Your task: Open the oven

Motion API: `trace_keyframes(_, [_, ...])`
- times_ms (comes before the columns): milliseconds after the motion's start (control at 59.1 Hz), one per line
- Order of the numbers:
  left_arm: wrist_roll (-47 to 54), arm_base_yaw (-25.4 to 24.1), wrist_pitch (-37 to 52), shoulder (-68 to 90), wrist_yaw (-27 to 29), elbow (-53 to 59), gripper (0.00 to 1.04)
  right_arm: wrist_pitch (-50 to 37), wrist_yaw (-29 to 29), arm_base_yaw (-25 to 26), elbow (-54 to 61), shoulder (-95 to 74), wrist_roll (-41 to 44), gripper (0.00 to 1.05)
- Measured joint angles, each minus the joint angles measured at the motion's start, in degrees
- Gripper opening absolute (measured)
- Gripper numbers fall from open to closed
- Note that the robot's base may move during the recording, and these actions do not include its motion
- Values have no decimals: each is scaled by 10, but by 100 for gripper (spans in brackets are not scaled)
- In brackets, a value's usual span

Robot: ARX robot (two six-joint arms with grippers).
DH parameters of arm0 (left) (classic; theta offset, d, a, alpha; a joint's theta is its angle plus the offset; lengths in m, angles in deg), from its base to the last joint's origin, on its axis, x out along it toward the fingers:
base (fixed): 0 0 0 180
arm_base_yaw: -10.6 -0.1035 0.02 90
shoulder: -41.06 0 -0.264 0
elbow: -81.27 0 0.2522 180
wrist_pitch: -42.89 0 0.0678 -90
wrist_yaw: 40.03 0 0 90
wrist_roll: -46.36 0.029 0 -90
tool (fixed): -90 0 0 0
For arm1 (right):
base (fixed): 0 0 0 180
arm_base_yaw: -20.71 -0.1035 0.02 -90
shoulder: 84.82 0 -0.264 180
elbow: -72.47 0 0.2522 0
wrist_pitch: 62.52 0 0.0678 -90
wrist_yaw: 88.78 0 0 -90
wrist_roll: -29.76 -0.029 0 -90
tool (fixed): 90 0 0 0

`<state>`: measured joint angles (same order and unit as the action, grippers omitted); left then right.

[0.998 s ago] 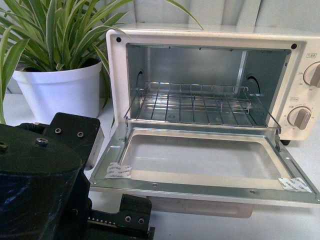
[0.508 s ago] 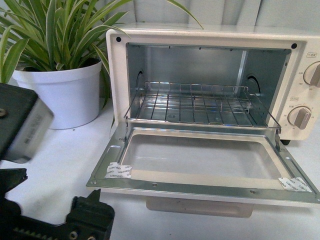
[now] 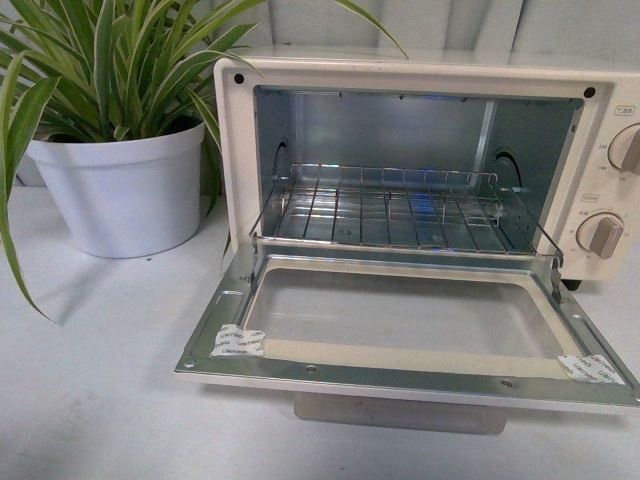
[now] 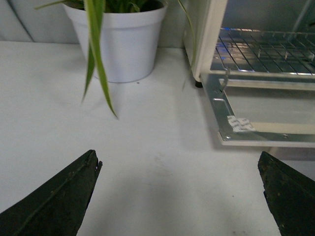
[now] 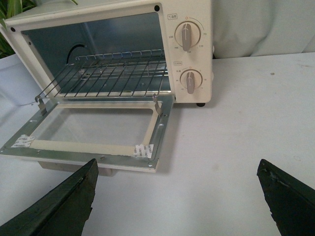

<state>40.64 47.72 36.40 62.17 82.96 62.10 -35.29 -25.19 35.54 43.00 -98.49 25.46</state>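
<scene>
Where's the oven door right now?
In the front view the door lies folded down flat in front of the oven, just below the wire rack, with the potted plant off to its left.

On the table (image 3: 100, 400): oven (image 3: 420, 75), with plant pot (image 3: 125, 190) just left of it. Door (image 3: 400, 320) dropped flat before oven; rack (image 3: 400, 205) inside, seemingly drawn slightly forward.

left end effector (image 4: 179, 196) jaws spread wide, holding nothing, right end effector (image 5: 177, 196) likewise spread, empty
</scene>
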Motion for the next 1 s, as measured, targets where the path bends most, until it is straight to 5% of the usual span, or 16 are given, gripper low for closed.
trace_keyframes(321, [-2, -37, -6, -77, -4, 13, 95, -40, 11, 4, 32, 23, -3, 95])
trace_keyframes(372, [25, -64, 0, -100, -40, 24, 83, -104, 113, -29, 63, 50, 17, 83])
trace_keyframes(508, [43, -141, -30, -143, -111, 29, 58, -122, 253, -117, 87, 80, 33, 58])
trace_keyframes(795, [51, -253, -59, -196, -217, 47, 4, -127, 263, -146, 115, 100, 40, 5])
trace_keyframes(863, [53, -280, -64, -201, -243, 47, 4, -128, 264, -146, 122, 105, 42, 1])
trace_keyframes(914, [53, -340, -72, -208, -317, 47, 4, -129, 263, -146, 126, 108, 42, 1])
trace_keyframes(998, [53, -368, -73, -209, -327, 47, 4, -132, 264, -146, 135, 119, 42, 1])
